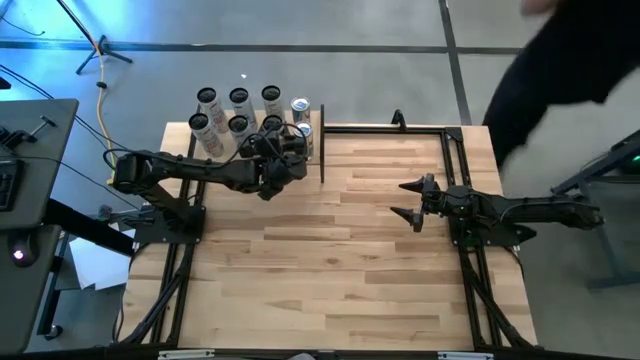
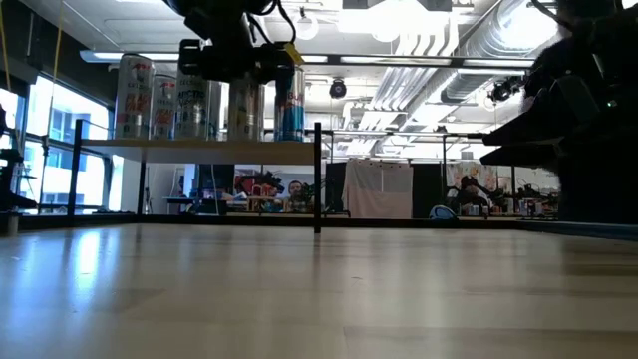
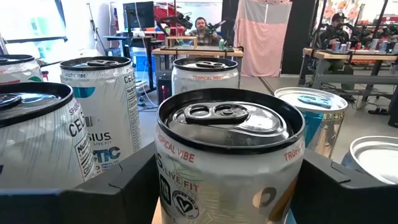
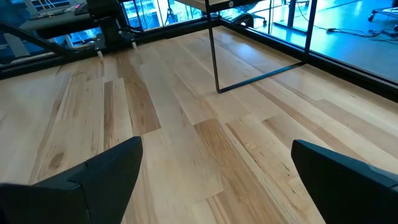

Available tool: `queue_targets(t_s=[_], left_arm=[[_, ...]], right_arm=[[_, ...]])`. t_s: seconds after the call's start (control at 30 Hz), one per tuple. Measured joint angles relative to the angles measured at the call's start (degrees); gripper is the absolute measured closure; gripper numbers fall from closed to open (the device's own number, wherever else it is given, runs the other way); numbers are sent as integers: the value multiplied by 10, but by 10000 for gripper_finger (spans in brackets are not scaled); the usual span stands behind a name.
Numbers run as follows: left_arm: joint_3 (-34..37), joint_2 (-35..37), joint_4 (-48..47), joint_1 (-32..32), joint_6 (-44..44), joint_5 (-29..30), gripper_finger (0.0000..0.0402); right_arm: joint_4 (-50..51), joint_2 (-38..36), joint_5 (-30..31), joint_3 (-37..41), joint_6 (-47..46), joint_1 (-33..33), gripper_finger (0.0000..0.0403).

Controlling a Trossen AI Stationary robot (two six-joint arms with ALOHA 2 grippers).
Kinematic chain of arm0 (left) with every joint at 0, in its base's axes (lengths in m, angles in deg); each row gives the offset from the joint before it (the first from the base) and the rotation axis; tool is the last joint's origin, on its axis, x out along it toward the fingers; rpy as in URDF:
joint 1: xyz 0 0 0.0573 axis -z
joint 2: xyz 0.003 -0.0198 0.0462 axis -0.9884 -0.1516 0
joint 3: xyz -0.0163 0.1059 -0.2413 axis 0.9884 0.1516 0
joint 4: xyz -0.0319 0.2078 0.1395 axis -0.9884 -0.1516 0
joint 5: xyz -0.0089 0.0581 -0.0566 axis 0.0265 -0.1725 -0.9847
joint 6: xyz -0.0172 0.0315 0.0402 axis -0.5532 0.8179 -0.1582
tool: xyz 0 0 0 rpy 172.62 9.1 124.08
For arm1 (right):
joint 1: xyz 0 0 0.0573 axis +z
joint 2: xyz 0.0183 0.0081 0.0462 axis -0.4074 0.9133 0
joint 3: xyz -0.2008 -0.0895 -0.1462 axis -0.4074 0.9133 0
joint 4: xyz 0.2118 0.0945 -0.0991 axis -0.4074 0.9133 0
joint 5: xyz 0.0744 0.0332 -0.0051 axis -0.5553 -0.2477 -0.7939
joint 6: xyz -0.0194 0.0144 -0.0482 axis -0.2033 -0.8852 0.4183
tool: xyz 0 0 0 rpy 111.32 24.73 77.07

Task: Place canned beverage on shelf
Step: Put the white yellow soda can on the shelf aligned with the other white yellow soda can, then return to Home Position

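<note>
The step in hand is the release. The left gripper sits over the shelf, at its corner nearest the black post. The can stands upright on the shelf board among the other cans, between the two fingers. In the left wrist view both fingers stand just off the can wall, so the gripper appears parted rather than clamped; whether either pad touches the can cannot be told. Neighbouring cans stand close on both sides.

The next move calls for a straight withdrawal of the left gripper, up and back from the shelf, without sweeping sideways into a neighbour.

The right gripper waits over the counter, well apart from the shelf, fingers spread wide and empty.
</note>
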Motion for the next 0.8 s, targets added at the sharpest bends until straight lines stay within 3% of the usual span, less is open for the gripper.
queue_targets(t_s=[0.47,0.8], left_arm=[[0,1,1,25,26,37,88],[1,37,-2,80,57,37,81]], right_arm=[[0,0,0,0,0,0,3],[0,0,0,0,0,0,3]])
